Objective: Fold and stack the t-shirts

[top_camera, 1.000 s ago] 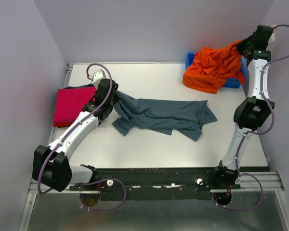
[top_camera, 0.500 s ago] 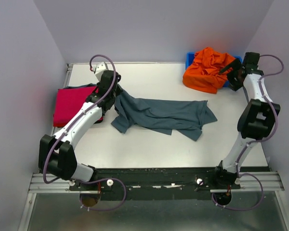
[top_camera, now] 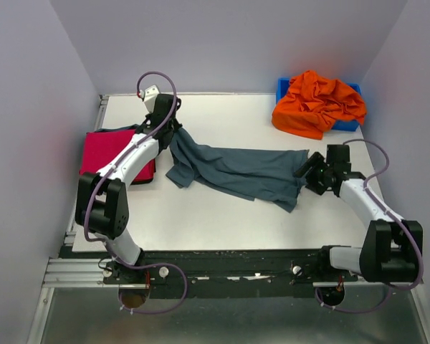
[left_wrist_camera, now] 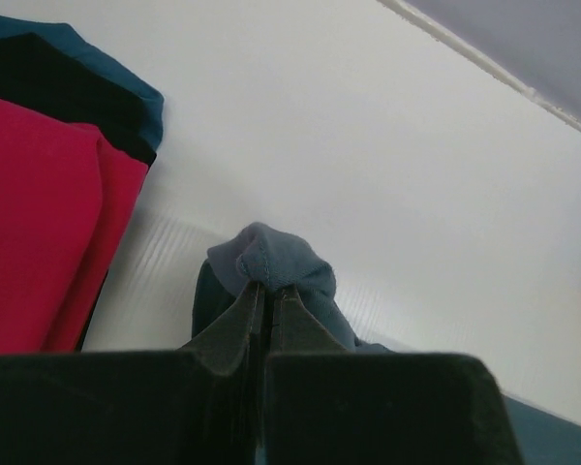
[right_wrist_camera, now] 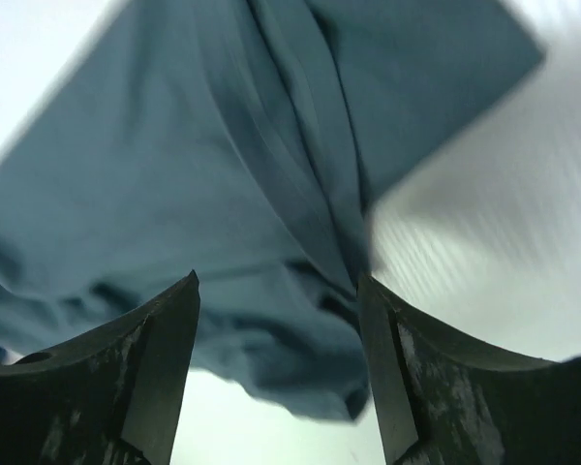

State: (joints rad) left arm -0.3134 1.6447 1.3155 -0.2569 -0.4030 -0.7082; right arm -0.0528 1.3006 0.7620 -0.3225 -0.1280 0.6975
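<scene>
Right gripper [top_camera: 306, 169] has left the orange t-shirt [top_camera: 317, 102] (heaped on the bin [top_camera: 282, 86]) and now stands spread beside the grey-blue t-shirt [top_camera: 236, 172] on the table [top_camera: 222, 215]. Left gripper [left_wrist_camera: 268, 291] pinches its opposite corner. Flattening probably follows.

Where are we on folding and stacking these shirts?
Done: the magenta-red cotton shirt lies folded at the left side of the white table. In hand: the left gripper is shut on a corner of the slate grey-blue shirt, spread unfolded mid-table; the right gripper is open at its other end. Left: the bright orange shirt lies crumpled on the blue plastic bin.
</scene>
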